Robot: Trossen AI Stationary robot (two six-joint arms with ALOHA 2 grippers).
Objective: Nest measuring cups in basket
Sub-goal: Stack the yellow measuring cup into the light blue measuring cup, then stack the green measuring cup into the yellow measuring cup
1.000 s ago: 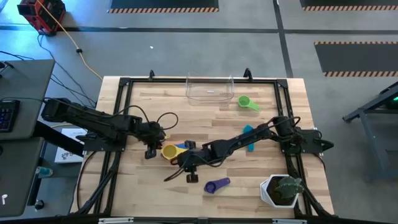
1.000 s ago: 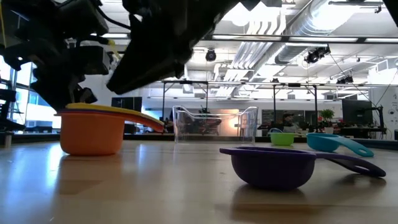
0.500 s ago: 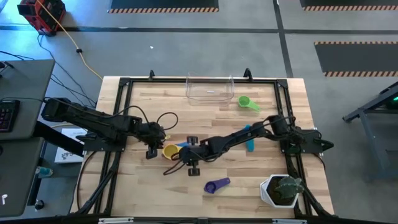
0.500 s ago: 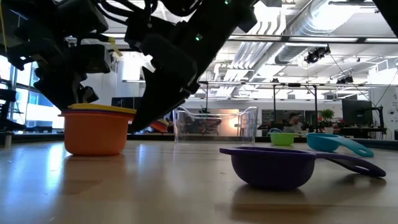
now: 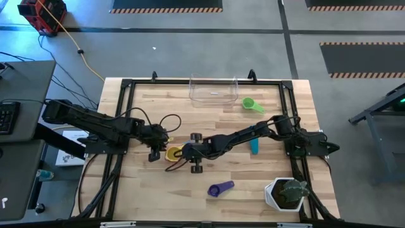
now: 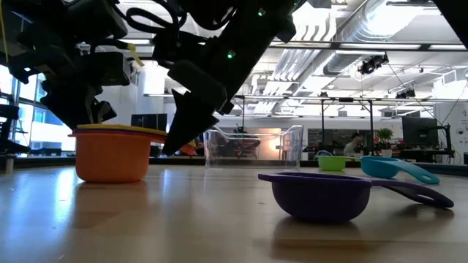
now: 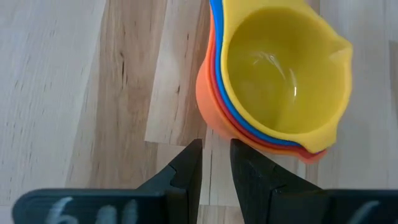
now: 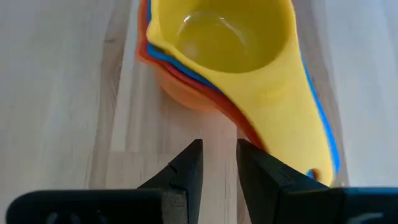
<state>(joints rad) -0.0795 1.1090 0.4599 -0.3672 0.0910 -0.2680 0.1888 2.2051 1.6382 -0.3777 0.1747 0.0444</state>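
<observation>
Nested stack, yellow cup (image 8: 236, 56) on top, handle pointed toward right gripper (image 8: 217, 163). Both grippers, left gripper (image 7: 215, 163) included, nearly closed, empty. Wrist views showed blue layer (image 7: 219, 74).

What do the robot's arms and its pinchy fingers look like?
Both arms are long, black and jointed, with thin black cables looping beside them. The left gripper and the right gripper each have two flat, dark, wedge-shaped fingers, narrow at the tips. A dark bar below each pair carries faint pale lettering. A tiny green light glows on one arm in the low view.
</observation>
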